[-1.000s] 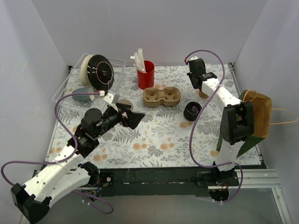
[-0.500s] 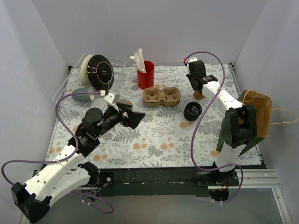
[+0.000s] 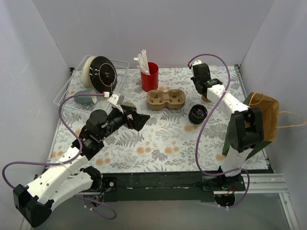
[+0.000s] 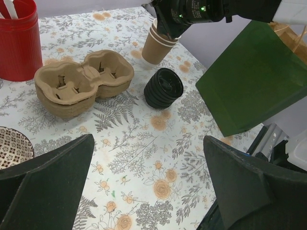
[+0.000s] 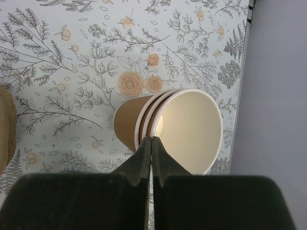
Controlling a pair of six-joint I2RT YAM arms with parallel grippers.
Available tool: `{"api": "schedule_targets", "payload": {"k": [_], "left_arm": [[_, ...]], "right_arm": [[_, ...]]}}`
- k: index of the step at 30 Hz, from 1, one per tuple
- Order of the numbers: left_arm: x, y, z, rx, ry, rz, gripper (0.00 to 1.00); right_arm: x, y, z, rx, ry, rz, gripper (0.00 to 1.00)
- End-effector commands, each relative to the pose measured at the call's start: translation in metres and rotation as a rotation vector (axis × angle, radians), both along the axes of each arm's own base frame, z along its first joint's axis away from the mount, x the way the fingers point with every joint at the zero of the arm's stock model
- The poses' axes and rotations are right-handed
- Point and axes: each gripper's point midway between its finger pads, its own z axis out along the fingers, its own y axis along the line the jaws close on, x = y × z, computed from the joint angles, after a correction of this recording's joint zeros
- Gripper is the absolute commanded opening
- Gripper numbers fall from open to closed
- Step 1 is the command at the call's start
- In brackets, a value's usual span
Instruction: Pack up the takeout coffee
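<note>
Floral tablecloth: carrier, lids near nested cups; left jaws wide, right jaws closed.

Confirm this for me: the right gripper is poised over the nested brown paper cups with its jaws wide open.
One thing is wrong: the jaws are not wide open. The right gripper is poised over the nested brown paper cups, but it is shut, with its two fingers pressed together at the cups' rim. The right wrist view shows this plainly.

Three nested kraft cups, white inside and unlidded, stand mouth up at far right. Stacked black lids sit flat nearby, not touching.
</note>
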Motion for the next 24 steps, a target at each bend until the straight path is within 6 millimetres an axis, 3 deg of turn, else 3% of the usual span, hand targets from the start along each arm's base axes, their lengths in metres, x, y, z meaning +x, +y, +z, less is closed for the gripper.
{"api": "schedule_targets", "payload": {"k": [1, 3, 4, 5, 7, 9, 10, 12, 17, 19, 21, 22, 24], "left_arm": [[0.02, -0.01, 0.003, -0.051, 0.044, 0.048, 0.98], [0.034, -0.014, 0.001, -0.047, 0.093, 0.09, 0.98], [0.044, -0.019, 0.024, -0.098, 0.106, 0.115, 0.98], [0.056, -0.027, 0.005, -0.056, 0.176, 0.131, 0.97], [0.067, -0.039, 0.014, -0.063, 0.199, 0.125, 0.95], [0.081, -0.049, -0.004, -0.059, 0.302, 0.151, 0.92], [0.085, -0.053, 0.003, -0.076, 0.315, 0.136, 0.91], [0.09, -0.059, -0.011, -0.069, 0.382, 0.137, 0.86], [0.097, -0.04, -0.013, -0.127, 0.482, 0.148, 0.86], [0.102, -0.019, -0.01, -0.179, 0.525, 0.166, 0.84], [0.095, -0.011, -0.013, -0.197, 0.56, 0.131, 0.84], [0.092, -0.004, -0.009, -0.207, 0.548, 0.132, 0.84], [0.082, -0.005, -0.014, -0.192, 0.542, 0.081, 0.84]], "right_arm": [[0.009, 0.008, 0.066, 0.075, -0.163, 0.002, 0.01], [0.008, 0.009, 0.069, 0.083, -0.165, 0.01, 0.01], [0.007, 0.012, 0.071, 0.084, -0.167, 0.02, 0.01], [0.005, 0.015, 0.07, 0.081, -0.168, 0.031, 0.01], [-0.001, 0.026, 0.082, 0.058, -0.201, 0.076, 0.01], [-0.008, 0.04, 0.098, 0.027, -0.255, 0.133, 0.01], [-0.011, 0.045, 0.105, 0.024, -0.275, 0.151, 0.01], [-0.017, 0.057, 0.126, 0.033, -0.332, 0.177, 0.01], [-0.037, 0.087, 0.154, 0.02, -0.397, 0.303, 0.01], [-0.056, 0.101, 0.159, 0.04, -0.413, 0.355, 0.01], [-0.078, 0.119, 0.163, 0.074, -0.421, 0.433, 0.01], [-0.088, 0.123, 0.15, 0.07, -0.395, 0.462, 0.01], [-0.114, 0.144, 0.15, 0.123, -0.38, 0.563, 0.01]]}}
